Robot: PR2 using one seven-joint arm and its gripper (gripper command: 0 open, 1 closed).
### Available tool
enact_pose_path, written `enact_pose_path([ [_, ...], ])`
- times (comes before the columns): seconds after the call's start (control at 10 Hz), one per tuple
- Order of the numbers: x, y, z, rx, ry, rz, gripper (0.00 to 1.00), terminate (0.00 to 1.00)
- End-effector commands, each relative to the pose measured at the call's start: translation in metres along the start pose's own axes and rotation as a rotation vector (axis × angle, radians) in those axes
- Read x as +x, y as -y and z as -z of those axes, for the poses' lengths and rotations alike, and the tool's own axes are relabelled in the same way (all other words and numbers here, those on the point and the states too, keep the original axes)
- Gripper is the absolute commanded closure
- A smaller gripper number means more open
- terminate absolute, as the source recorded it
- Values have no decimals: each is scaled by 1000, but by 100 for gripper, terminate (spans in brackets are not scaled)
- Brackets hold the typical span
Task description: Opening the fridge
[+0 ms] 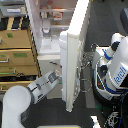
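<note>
fridge [55,30] door [76,50] already swung wide, gripper [58,78] at its lower edge, jaws state unclear; next: push wider.

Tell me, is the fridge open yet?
Mostly, yes. The fridge already has its big upper door swung wide, with shelves showing inside. The robot's arm reaches toward the door's lower edge; its pincer is too blurry to judge. The bottom part looks closed.

The fridge [75,45] was cut off by the top edge of the picture. The arm partly hid the lower drawer. The hand [58,77] was blurred, so its fingers could not be told. Shelf contents were too small to identify.
</note>
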Motion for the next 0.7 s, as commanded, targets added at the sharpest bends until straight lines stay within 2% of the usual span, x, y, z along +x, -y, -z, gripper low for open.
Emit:
enact_pose_path([
  [0.1, -146, 190, -155, 101, 52, 26, 0, 0],
  [0.2, -157, 208, -165, 81, 59, 34, 0, 0],
  [0.3, -176, 261, -197, 66, 112, 152, 0, 0],
  [0.5, -192, 299, -224, 104, 179, 239, 0, 0],
  [0.6, -193, 282, -209, 126, 162, 208, 0, 0],
  [0.7, -204, 252, -182, 115, 121, 166, 0, 0],
])
